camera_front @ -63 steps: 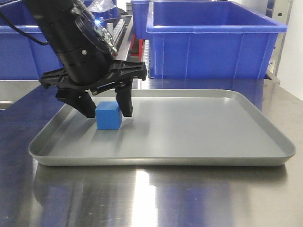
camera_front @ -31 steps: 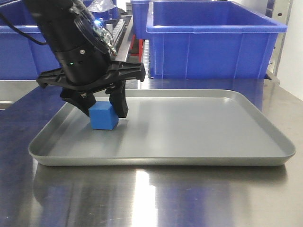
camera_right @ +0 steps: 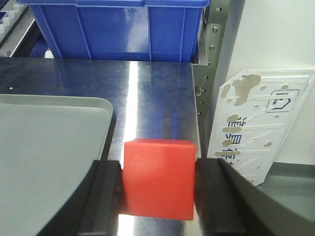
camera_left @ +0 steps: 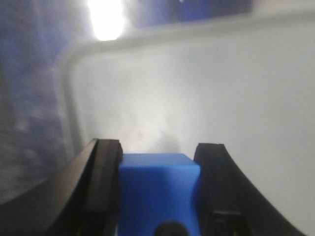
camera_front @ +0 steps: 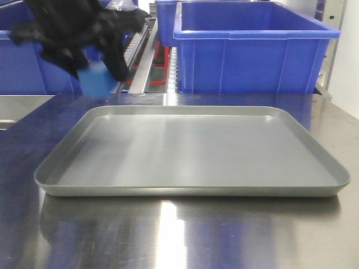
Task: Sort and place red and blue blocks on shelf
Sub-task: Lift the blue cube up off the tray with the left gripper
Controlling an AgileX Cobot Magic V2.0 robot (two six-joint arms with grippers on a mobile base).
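My left gripper is blurred with motion at the upper left of the front view, shut on the blue block, well above the grey tray. The left wrist view shows the blue block pressed between both black fingers over the tray's far left corner. In the right wrist view my right gripper is shut on the red block, held over the steel tabletop just right of the tray's corner. The shelf's roller tracks run back behind the tray, between the bins.
A large blue bin stands behind the tray at the right and another at the left. The tabletop's right edge meets a steel upright, with a white panel beyond it.
The left gripper has lifted the blue block off the tray and carried it up and to the left. The tray now lies bare.
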